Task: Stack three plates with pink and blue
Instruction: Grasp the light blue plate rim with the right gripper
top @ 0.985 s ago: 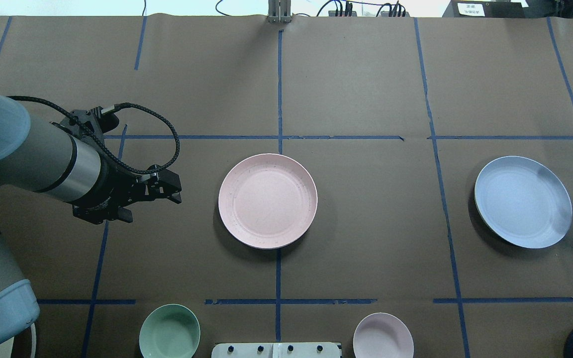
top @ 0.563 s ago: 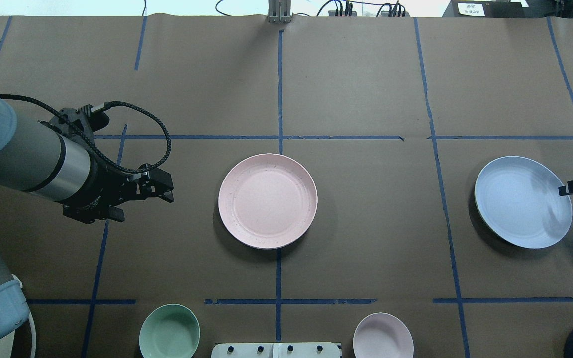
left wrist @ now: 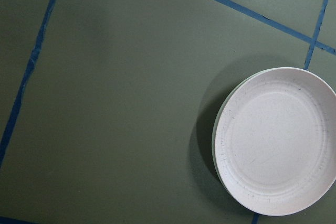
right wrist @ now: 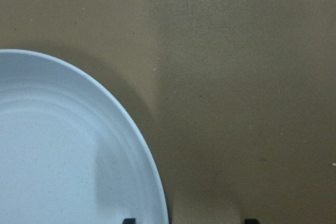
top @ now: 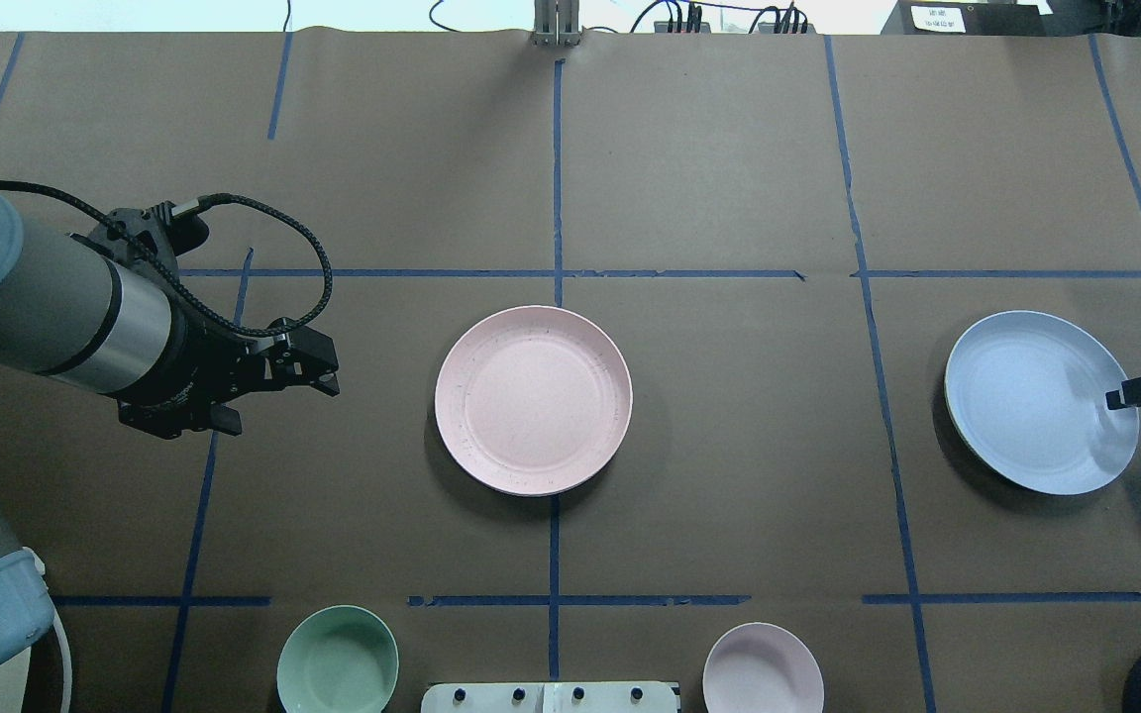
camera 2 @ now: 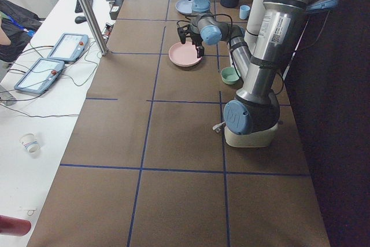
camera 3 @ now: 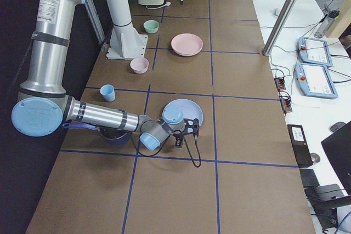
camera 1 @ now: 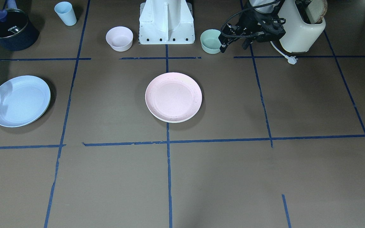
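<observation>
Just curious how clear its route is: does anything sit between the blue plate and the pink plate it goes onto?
Nothing visible does. Between the blue plate and the pink plate there is only bare table with a flat blue tape line. The pink bowl sits nearer the robot, off that path.

The table [top: 729,178] is surfaced in brown paper and divided by a grid of blue tape lines. The pink plate [top: 533,399] is finished in pastel pink with fine dark specks. A paler rim is shown beneath it, apparently of a cream-white plate [camera 1: 169,121]. The blue plate [top: 1041,401] is light blue. The left gripper [top: 331,376] and right gripper [top: 1117,399] are black.
</observation>
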`<action>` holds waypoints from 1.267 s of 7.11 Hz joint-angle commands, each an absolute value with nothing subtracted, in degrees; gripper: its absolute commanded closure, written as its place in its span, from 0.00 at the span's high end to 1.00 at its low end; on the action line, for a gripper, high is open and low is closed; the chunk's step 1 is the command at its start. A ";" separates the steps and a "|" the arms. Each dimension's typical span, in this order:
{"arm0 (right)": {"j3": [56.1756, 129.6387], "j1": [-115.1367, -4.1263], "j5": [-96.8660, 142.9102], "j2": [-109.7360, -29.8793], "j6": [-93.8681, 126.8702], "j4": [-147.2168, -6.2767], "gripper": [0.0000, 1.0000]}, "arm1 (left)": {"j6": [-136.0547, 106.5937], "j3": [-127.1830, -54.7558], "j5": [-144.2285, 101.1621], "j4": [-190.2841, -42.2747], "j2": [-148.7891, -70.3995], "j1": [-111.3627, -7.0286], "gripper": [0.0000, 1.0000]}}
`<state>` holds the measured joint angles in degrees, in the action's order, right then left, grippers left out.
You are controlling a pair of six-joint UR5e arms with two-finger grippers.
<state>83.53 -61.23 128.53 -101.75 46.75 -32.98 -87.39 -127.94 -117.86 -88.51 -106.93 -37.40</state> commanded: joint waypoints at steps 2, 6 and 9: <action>84.11 -61.08 128.85 -101.69 46.67 -32.96 0.03 | -87.36 -127.97 -117.86 -88.51 -106.96 -37.53 1.00; 88.31 -62.22 133.23 -101.87 46.84 -32.34 0.00 | -86.93 -127.88 -117.86 -88.51 -105.82 -38.40 1.00; 96.98 -66.36 138.25 -100.90 54.88 -32.95 0.00 | -68.97 -127.36 -117.95 -87.37 -99.25 -42.26 1.00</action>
<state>92.51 -65.35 136.90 -101.36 50.32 -32.45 -76.41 -127.63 -117.88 -88.06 -101.61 -40.24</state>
